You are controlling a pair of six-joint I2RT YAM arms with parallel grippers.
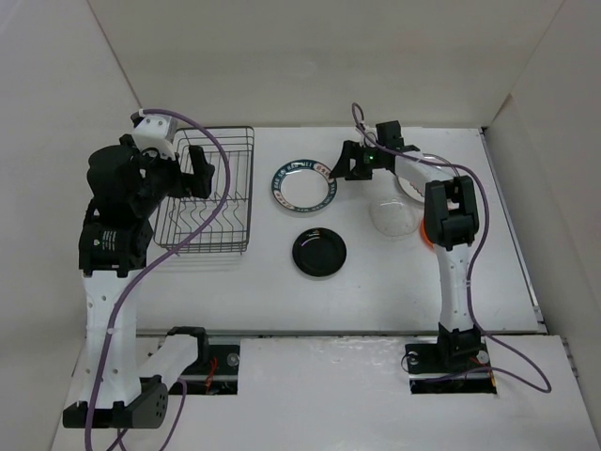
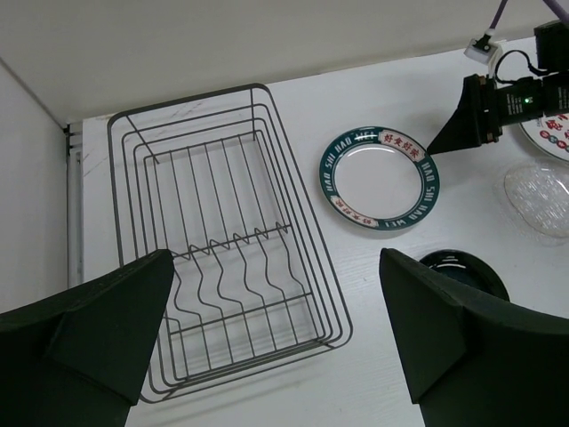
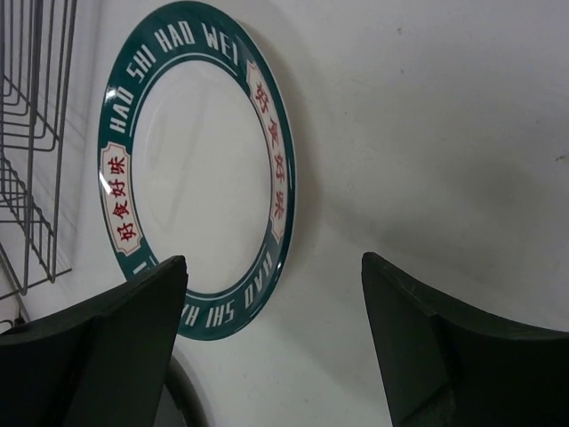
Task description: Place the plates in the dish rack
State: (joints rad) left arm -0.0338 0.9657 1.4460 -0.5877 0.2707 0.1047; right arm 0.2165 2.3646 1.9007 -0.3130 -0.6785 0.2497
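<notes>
The dish rack (image 1: 250,202) (image 2: 191,98) is a dark wire basket at the left with nothing in it. My left gripper (image 1: 199,174) (image 2: 276,258) hovers open above it. A white plate with a dark green lettered rim (image 1: 302,186) (image 2: 380,178) (image 3: 191,169) lies flat to the right of the rack. My right gripper (image 1: 340,164) (image 3: 274,258) is open, low at that plate's right edge and holding nothing. The black plate (image 1: 319,252) (image 2: 462,267) lies nearer the arms. The clear plate (image 1: 394,216) (image 2: 538,197) and the red-marked white plate (image 1: 413,183) (image 2: 553,133) lie to the right. The right arm hides most of the orange plate (image 1: 425,235).
White walls close in the table at the back and on both sides. The left arm's purple cable (image 1: 221,202) loops across the rack's front. The rack's wires (image 3: 36,133) show at the left edge of the right wrist view.
</notes>
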